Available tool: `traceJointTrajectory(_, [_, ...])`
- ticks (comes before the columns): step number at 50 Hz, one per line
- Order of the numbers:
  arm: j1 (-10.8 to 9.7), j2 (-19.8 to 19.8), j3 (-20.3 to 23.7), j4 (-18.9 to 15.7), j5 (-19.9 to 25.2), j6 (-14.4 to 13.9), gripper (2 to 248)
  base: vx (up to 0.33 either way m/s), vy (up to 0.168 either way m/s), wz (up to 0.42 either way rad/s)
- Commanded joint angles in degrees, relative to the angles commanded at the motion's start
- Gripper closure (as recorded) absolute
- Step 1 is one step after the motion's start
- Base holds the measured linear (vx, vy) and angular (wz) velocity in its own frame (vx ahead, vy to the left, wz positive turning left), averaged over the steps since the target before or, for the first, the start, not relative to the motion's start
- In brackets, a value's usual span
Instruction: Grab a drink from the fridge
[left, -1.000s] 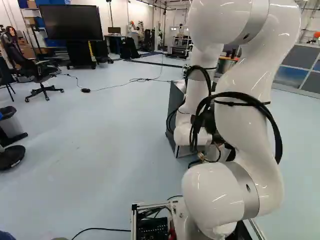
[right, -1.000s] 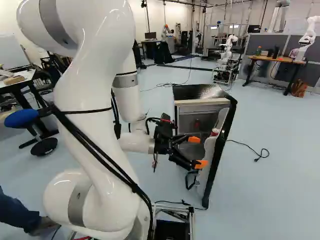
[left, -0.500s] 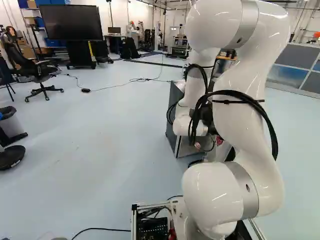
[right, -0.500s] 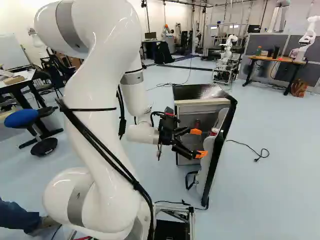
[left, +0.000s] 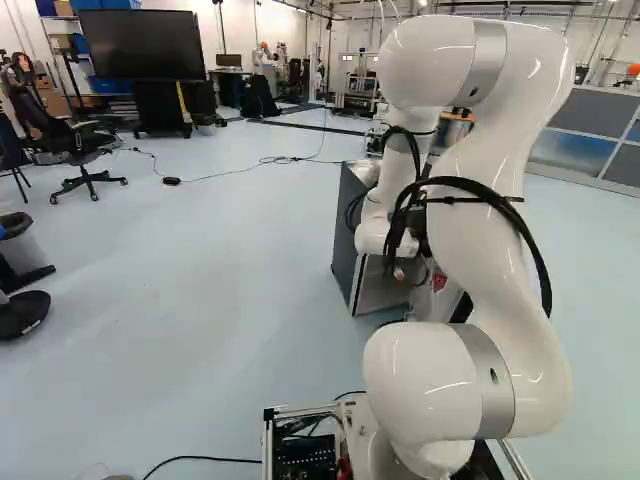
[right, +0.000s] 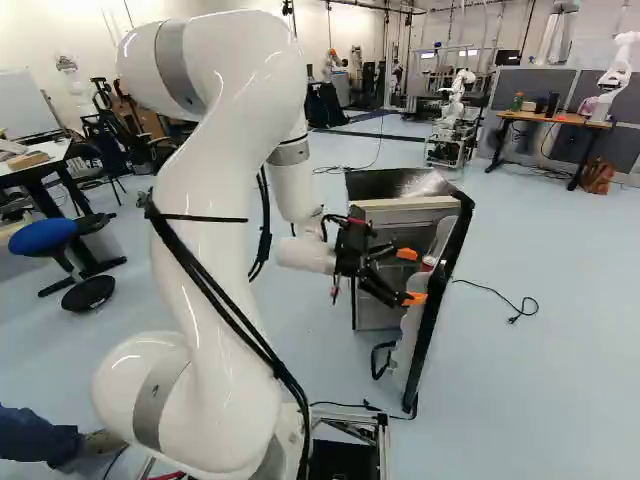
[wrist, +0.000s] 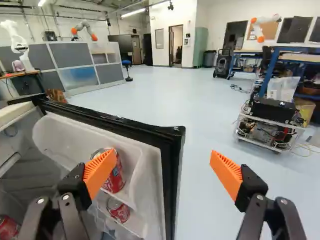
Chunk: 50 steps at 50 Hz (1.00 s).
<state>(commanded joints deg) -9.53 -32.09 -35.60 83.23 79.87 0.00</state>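
Hand spread wide; upper can prob. thin-walled, fairly heavy if full (maybe slick w/ condensation): grip approx. mid-body, firm, no crushing.

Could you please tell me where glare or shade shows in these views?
In the left base view, thin bright highlights streak the glossy white arm; in the right base view, a pale reflection shines on the black fridge top; in the wrist view, ceiling lights glow, while the fridge interior looks dimmer than the floor.
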Motion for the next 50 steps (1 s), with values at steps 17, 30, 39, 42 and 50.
traceJointTrajectory(17, [-4.9, -1.8, -3.6, 0.1, 0.0, 0.0, 3, 0.0, 0.0, 0.0])
traceJointTrajectory(30, [-8.7, -3.0, -6.2, 1.9, 0.0, 0.0, 3, 0.0, 0.0, 0.0])
traceJointTrajectory(39, [-11.3, -4.0, -8.1, 2.3, 0.0, 0.0, 3, 0.0, 0.0, 0.0])
traceJointTrajectory(42, [-12.2, -4.3, -8.8, 2.3, 0.0, 0.0, 3, 0.0, 0.0, 0.0])
traceJointTrajectory(50, [-14.2, -5.4, -11.0, 2.3, 0.0, 0.0, 3, 0.0, 0.0, 0.0])
